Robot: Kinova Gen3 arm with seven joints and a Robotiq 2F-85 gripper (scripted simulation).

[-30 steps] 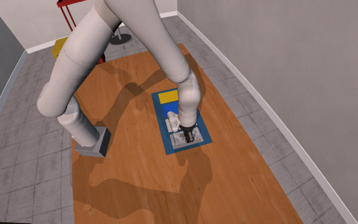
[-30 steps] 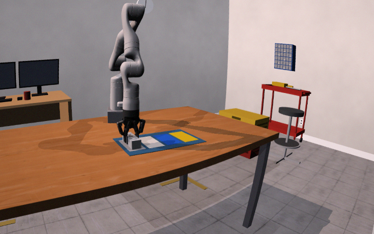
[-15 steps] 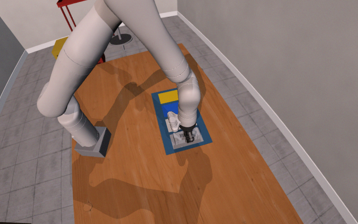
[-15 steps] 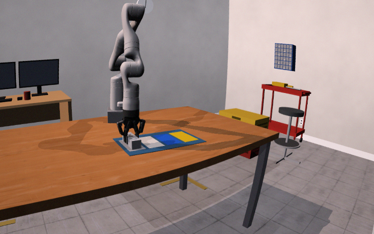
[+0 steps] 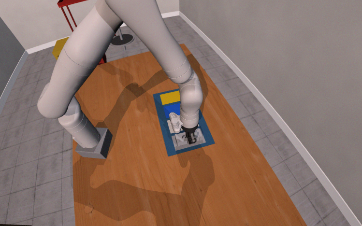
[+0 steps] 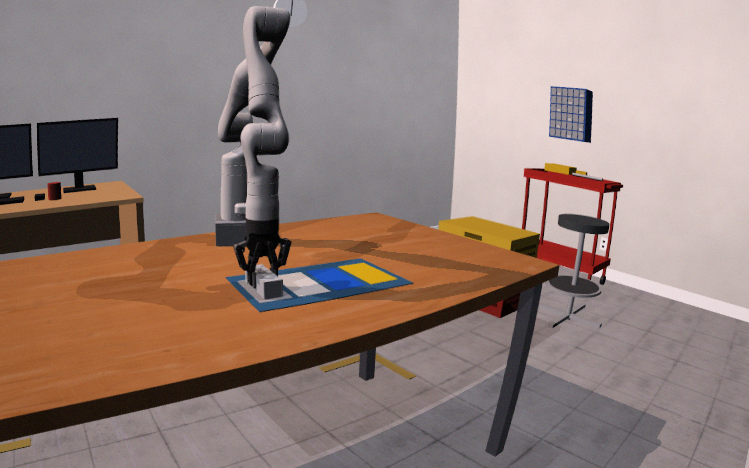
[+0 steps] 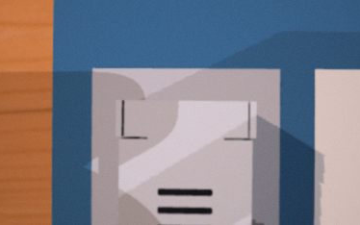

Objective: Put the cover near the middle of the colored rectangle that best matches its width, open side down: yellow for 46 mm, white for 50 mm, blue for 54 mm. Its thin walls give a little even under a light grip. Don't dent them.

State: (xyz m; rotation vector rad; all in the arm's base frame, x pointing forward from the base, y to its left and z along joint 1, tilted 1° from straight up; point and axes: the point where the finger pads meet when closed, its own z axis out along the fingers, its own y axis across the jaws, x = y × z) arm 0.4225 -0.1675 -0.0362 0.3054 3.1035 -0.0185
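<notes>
The cover (image 6: 269, 285) is a small pale grey box with flat, thin walls and square edges, sitting directly beneath the gripper (image 6: 261, 269) on a light grey square patch (image 7: 106, 120) at the near end of the mat (image 6: 385, 283). The jaws stand roughly half open and are clamped on the cover's opposite walls, pointing straight down. From the wrist view, the cover's top face (image 7: 192, 144) fills the centre: matte, with two short black bars and thin black corner marks; its lower part is cut off by the frame edge. The fingers themselves cannot be made out in that view.

Beyond the jaws, along the mat, lie three flat rectangles in line: white (image 6: 307, 284) closest, then blue (image 6: 333, 275), then yellow (image 6: 367, 271) furthest. In the top view the wrist link hides much of the white and blue rectangles, and a pale ribbed shape (image 5: 175, 121) beside the wrist is hard to identify. The mat is a thin, dark blue sheet with a smooth finish.

The mat lies on a wooden table (image 6: 103, 343) with visible grain and dark legs; arm shadows fall across it. The arm (image 6: 260, 133) is smooth, light grey, tubular, mounted on a grey block base (image 5: 106, 146) at the table's edge.
</notes>
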